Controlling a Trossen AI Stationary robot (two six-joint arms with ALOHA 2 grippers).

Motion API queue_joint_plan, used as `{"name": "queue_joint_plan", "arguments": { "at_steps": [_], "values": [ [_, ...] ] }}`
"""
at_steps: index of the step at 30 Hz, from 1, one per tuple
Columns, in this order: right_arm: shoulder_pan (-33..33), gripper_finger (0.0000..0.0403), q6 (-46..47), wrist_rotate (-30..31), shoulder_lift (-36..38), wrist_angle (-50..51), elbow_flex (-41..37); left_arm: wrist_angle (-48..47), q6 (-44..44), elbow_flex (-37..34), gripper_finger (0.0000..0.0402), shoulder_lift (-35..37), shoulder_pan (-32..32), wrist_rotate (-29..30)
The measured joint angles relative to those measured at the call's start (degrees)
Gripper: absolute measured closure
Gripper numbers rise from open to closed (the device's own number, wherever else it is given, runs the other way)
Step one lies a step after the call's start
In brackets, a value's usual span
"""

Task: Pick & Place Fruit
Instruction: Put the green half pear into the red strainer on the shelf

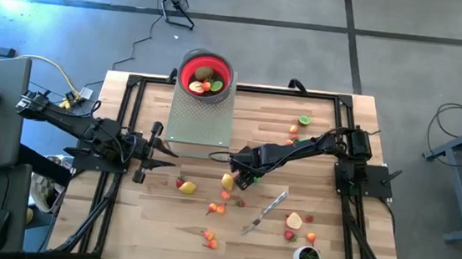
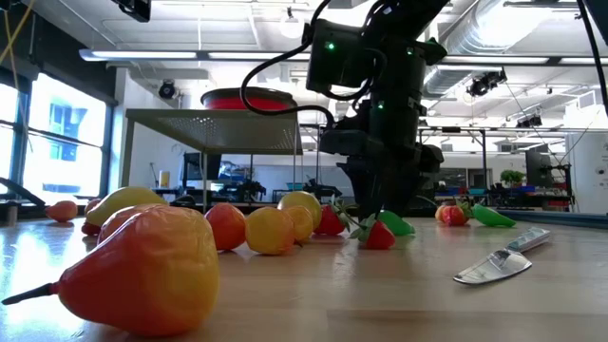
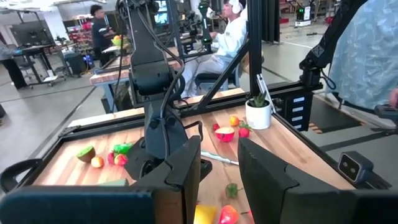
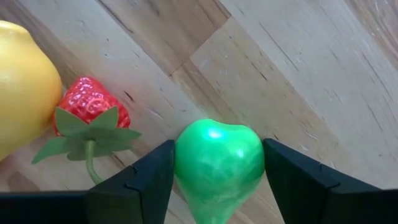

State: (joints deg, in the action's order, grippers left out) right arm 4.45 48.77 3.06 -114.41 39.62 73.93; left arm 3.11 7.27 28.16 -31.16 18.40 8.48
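Observation:
Small toy fruit pieces lie scattered on the wooden table [image 1: 330, 239]. A few more sit in the red bowl [image 1: 188, 67], which stands on a raised mesh stand. Near the table's middle my right gripper [image 4: 217, 180] points down with a green fruit piece [image 4: 217, 162] between its fingers. A strawberry [image 4: 93, 106] and a yellow fruit [image 4: 22, 87] lie close beside it. At the table's left my left gripper [image 3: 219, 180] hangs level and open, with nothing between its fingers. My right gripper has the green fruit piece pinched between its two fingers [image 4: 158, 177], one on each of its rounded sides [image 4: 186, 165]. The fingers come from above, pointing down. In the low view the green piece [image 2: 397, 226] shows at table level.
A silver knife [image 1: 266, 212] lies toward the near right, and a white cup with green contents [image 1: 308, 257] stands at the near right corner. The mesh stand [image 1: 202, 123] rises at the far middle. People show in the room beyond the table.

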Motion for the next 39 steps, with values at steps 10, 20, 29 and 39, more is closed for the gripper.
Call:
{"name": "queue_joint_plan", "arguments": {
  "at_steps": [10,20,29,39],
  "values": [
    [0.28,0.0183,-1.14,-4.08,4.91,-1.65,-0.22,0.19,-0.02,0.00,0.0297,0.01,0.01,0.04],
    [-0.37,0.0183,-4.16,-5.42,13.93,-3.84,-0.02,1.83,-0.06,0.02,0.0297,0.00,-0.01,0.65],
    [-1.32,0.0184,-10.16,-4.08,24.23,-8.04,0.00,8.41,-0.17,0.02,0.0297,-0.03,-0.01,9.41],
    [-6.25,0.0184,-28.53,-3.56,32.29,-21.06,0.09,7.13,-10.08,0.07,0.0297,-0.09,-11.81,8.49]
  ]
}}
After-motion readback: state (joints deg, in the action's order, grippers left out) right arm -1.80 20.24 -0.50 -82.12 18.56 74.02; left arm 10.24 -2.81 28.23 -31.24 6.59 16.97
